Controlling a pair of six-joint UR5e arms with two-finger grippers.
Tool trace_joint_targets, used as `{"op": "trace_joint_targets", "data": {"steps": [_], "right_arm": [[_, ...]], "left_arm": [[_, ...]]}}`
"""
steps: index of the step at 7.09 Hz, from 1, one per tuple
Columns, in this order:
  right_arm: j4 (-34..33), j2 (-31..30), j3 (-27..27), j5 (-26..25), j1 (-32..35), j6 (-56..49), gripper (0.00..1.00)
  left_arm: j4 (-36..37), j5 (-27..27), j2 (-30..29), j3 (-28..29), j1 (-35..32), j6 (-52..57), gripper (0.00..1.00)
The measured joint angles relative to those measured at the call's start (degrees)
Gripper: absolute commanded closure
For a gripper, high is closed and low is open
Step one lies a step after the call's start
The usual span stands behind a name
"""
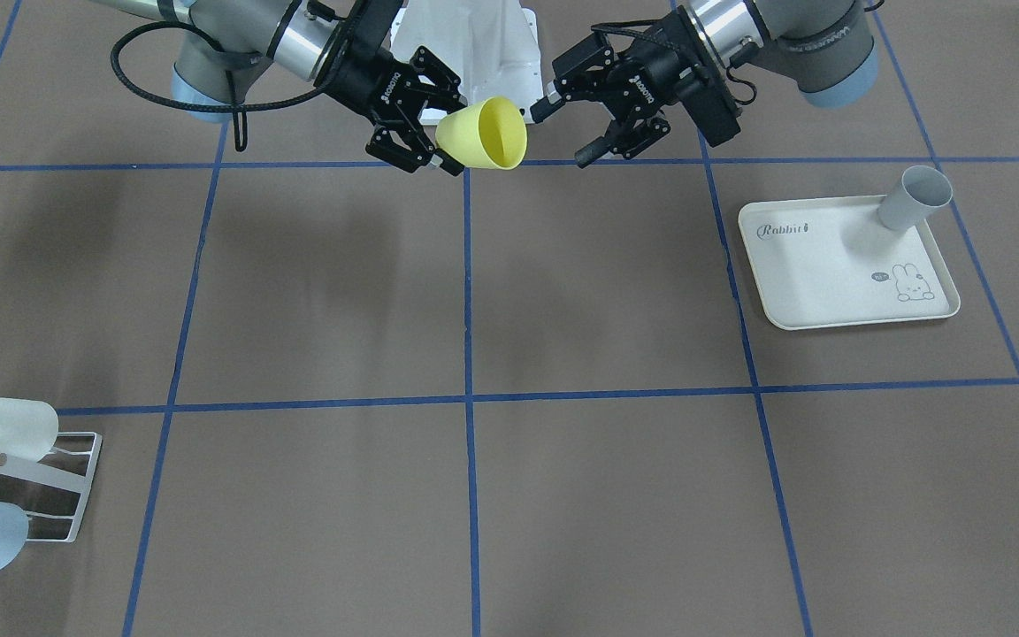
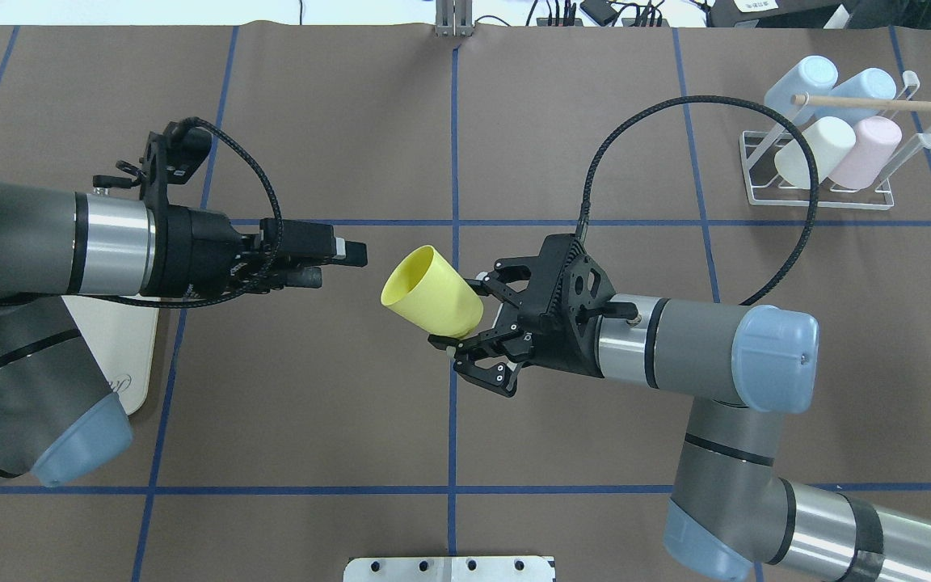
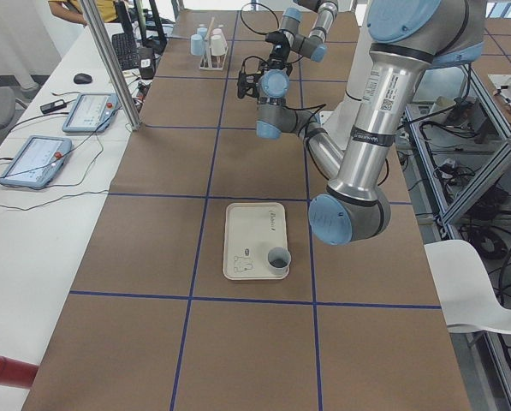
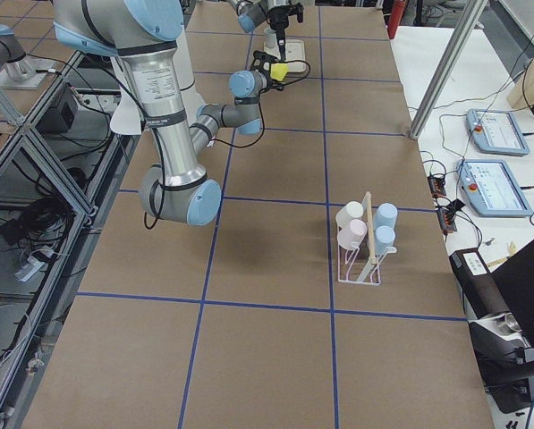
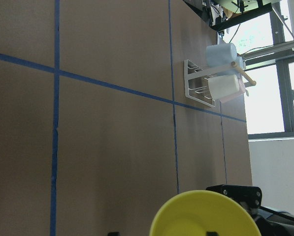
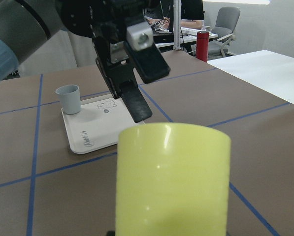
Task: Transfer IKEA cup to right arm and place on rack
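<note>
The yellow cup (image 2: 431,293) is held up in the air near the middle of the overhead picture, lying on its side. Its small bottom end is pinched by the right gripper (image 2: 461,317), whose fingers are closed tight on it. The cup's wide mouth is pointed at the left gripper (image 2: 334,265), which is seen just to the left of it. That gripper's fingers are spread wide. A gap is seen between them and the cup, so the cup is not touched by it. The pass looks done, and the carrying part is judged to be next.

The rack (image 2: 817,204) is found in the upper right corner of the overhead picture, well apart from the cup. On it four cups (image 2: 815,149) are already laid under the wooden rod (image 2: 878,103): two blue, one cream, one pink. A free spot cannot be made out clearly from here.

To do this well, the cup should be gripped tight and moved slowly, since only its narrow end is held. The rod and the other cups should not be bumped. The cup should be tilted like the others. It should be let go only when it is resting on the rack.
</note>
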Motion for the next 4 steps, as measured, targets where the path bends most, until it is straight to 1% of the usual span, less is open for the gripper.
{"op": "trace_joint_targets", "data": {"steps": [2, 4], "right_arm": [[-2.1, -5.0, 0.6, 0.1, 3.1, -0.1, 1.00], [-11.9, -9.9, 0.9, 0.5, 8.6, -3.7, 1.00]], "left_arm": [[0.0, -0.2, 5.6, -0.9, -2.0, 9.8, 0.00], [0.1, -0.9, 9.0, -1.2, -4.4, 15.8, 0.00]]}}
